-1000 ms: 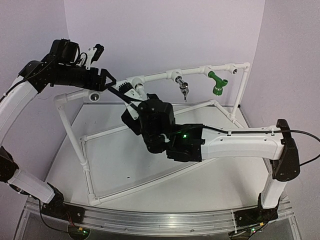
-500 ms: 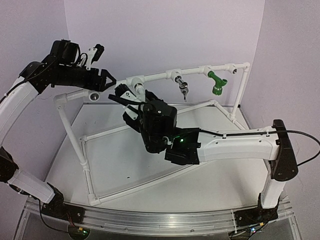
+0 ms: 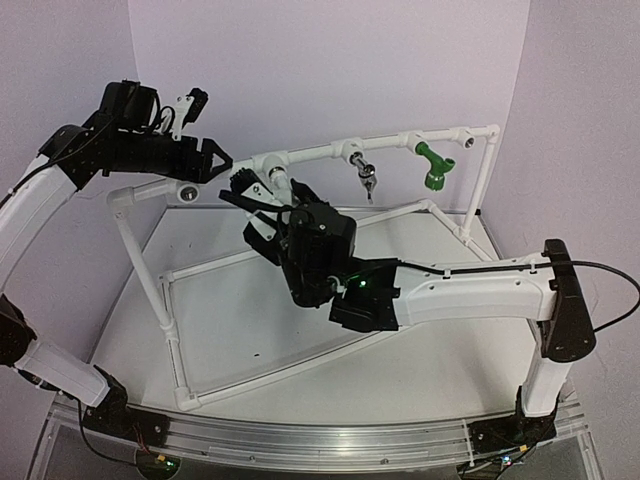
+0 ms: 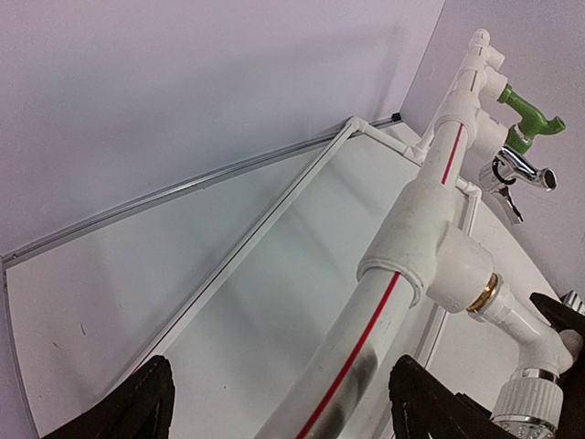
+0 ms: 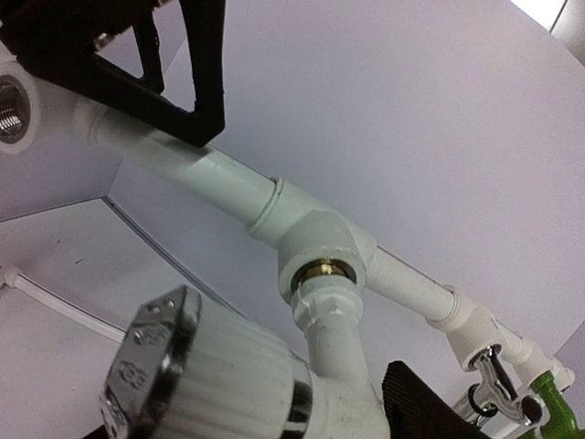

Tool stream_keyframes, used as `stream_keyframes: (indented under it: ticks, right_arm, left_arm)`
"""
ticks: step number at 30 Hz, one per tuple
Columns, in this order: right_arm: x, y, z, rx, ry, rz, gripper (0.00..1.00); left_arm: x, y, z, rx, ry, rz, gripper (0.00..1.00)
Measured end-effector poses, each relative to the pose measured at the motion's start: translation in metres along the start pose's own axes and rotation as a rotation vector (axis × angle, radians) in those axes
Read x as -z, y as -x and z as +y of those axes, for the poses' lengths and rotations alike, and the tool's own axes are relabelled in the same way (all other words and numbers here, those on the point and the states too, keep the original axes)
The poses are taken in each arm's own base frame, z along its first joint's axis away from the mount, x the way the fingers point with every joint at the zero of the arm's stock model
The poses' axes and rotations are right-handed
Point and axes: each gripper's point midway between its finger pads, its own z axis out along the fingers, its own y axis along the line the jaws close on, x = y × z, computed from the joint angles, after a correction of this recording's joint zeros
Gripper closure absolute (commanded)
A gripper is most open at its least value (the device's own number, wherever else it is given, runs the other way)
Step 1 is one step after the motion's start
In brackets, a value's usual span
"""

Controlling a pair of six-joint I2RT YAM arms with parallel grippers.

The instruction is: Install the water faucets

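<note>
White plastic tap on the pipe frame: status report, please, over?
Left gripper open, straddling white pipe. Right gripper at small white plastic tap, grip unclear. Tap seated in tee socket, brass thread showing. Nothing seen blocking.

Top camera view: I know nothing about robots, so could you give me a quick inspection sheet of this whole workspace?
Surface: white table, carrying a white pipe frame.
Job's things: white faucet meets a frame fitting at a brass thread; chrome faucet and green faucet hang farther along the frame; open socket at the left corner.
Clutter: nothing seen.
Grippers: left gripper open, straddling the frame; right gripper around the white faucet, grip unclear.
Cables: black cable trails from the right arm.
Surroundings: lilac walls; metal rail along the near edge.
</note>
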Motion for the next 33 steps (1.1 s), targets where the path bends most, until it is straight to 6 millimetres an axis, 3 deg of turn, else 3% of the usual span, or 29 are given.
stream_keyframes:
  ticks: [7,13,20,28,33]
  right_arm:
    - [0.000,0.006,0.002,0.116,0.013,-0.032,0.18]
    - [0.002,-0.007,0.011,0.311,0.025,-0.041,0.14]
    - [0.003,-0.007,0.011,0.520,0.024,-0.065,0.13]
    - [0.001,0.002,0.008,0.618,0.009,-0.089,0.19]
    - [0.000,0.011,0.007,0.620,-0.013,-0.117,0.29]
  left_arm:
    - [-0.002,-0.004,0.001,0.001,0.004,0.010,0.20]
    - [-0.003,-0.005,0.002,0.001,0.005,0.013,0.19]
    - [-0.003,-0.006,0.003,0.002,0.008,0.015,0.19]
    - [-0.003,-0.006,0.003,0.001,0.007,0.015,0.19]
    - [-0.003,-0.006,0.003,-0.002,0.007,0.016,0.19]
